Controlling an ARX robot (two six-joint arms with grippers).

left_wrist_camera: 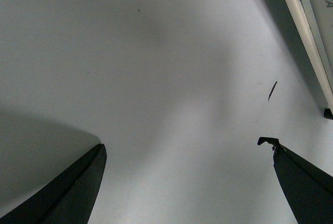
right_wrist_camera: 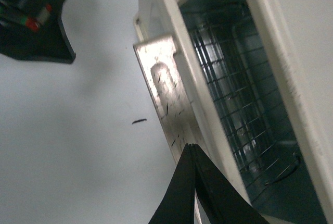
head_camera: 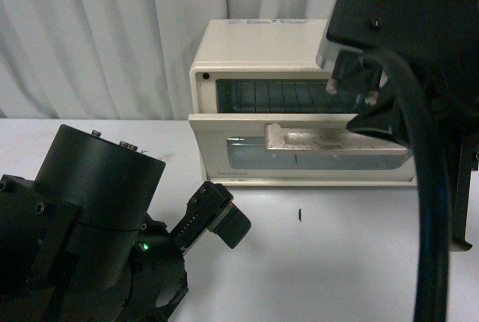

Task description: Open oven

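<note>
The cream oven [head_camera: 254, 41] stands at the back of the white table. Its glass door [head_camera: 299, 159] is tilted part-way down, and the wire rack [head_camera: 277, 96] shows through the gap above it. The bar handle [head_camera: 314, 141] lies along the top of the door. In the right wrist view, my right gripper [right_wrist_camera: 191, 147] is shut, its tips against the door's top edge beside the handle [right_wrist_camera: 161, 88], with the rack [right_wrist_camera: 234, 94] behind. My left gripper [left_wrist_camera: 184, 148] hangs open over bare table with nothing between its fingers. The oven's base [left_wrist_camera: 312, 21] is off to one side of it.
White curtains [head_camera: 112, 30] hang behind the table [head_camera: 337, 262]. A small dark mark [head_camera: 300, 216] lies on the table in front of the oven. My left arm [head_camera: 90, 217] fills the lower left of the front view. My right arm [head_camera: 419, 112] covers the oven's right end.
</note>
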